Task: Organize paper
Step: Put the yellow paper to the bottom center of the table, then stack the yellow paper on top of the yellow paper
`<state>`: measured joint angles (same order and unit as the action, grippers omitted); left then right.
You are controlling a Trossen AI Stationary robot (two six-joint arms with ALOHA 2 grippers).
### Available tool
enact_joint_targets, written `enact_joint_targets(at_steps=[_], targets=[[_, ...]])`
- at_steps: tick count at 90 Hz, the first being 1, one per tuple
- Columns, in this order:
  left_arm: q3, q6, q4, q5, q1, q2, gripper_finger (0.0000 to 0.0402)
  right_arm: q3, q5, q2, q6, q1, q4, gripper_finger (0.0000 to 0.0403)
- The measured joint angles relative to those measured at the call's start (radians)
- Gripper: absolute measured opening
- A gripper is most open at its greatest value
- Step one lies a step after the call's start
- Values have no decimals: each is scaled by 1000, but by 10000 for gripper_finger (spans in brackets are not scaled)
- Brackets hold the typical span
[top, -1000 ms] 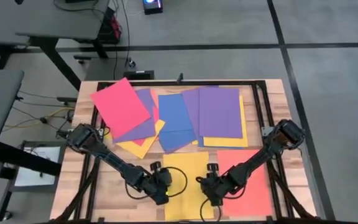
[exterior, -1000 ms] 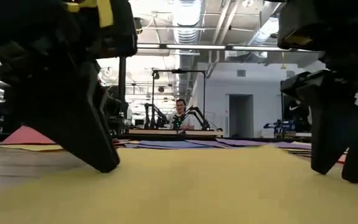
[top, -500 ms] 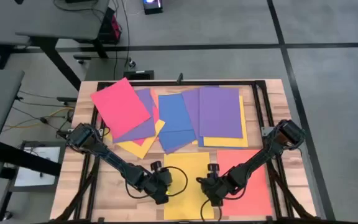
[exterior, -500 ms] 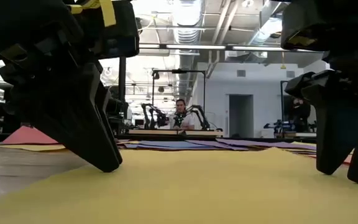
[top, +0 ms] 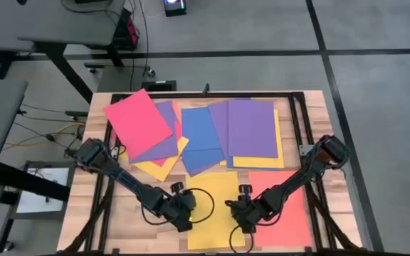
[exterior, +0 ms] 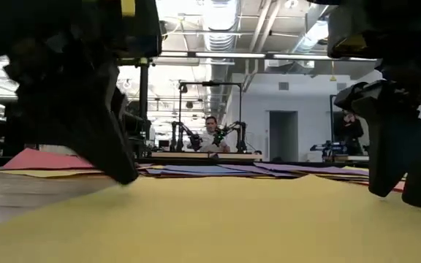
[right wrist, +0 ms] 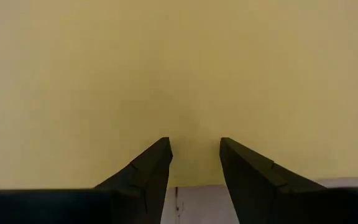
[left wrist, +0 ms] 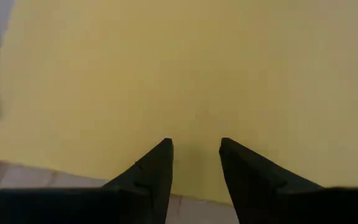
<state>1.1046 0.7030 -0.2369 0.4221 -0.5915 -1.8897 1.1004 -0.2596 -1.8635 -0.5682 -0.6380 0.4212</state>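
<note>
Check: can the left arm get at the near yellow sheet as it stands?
Probably yes. The left gripper is right over the yellow sheet near its edge, fingers open, with nothing between them and the paper. The right gripper is over the same sheet's other side.

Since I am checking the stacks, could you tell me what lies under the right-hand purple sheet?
A yellow sheet shows past the right and near edges of the purple sheet. A blue edge also shows beneath at the near side, and another purple sheet at the left.

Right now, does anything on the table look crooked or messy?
Yes. At the far side, the red sheet lies tilted across the purple sheet, with blue and yellow sheets fanned unevenly. Both grippers sit on the near yellow sheet.
</note>
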Motion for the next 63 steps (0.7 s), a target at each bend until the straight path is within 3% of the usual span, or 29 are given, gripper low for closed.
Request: enact_joint_targets(at_steps=[22, 36, 51, 63], targets=[[0, -49, -56, 8, 3, 59, 118, 0, -25, 129, 0, 24, 188, 137], [1, -81, -129, 117, 5, 125, 118, 0, -59, 211, 23, 87, 351, 137], [-1, -67, -234, 164, 4, 130, 118, -28, -170, 205, 105, 222, 292, 137], [-74, -33, -195, 169, 2, 129, 118, -45, -209, 134, 140, 313, 234, 138]])
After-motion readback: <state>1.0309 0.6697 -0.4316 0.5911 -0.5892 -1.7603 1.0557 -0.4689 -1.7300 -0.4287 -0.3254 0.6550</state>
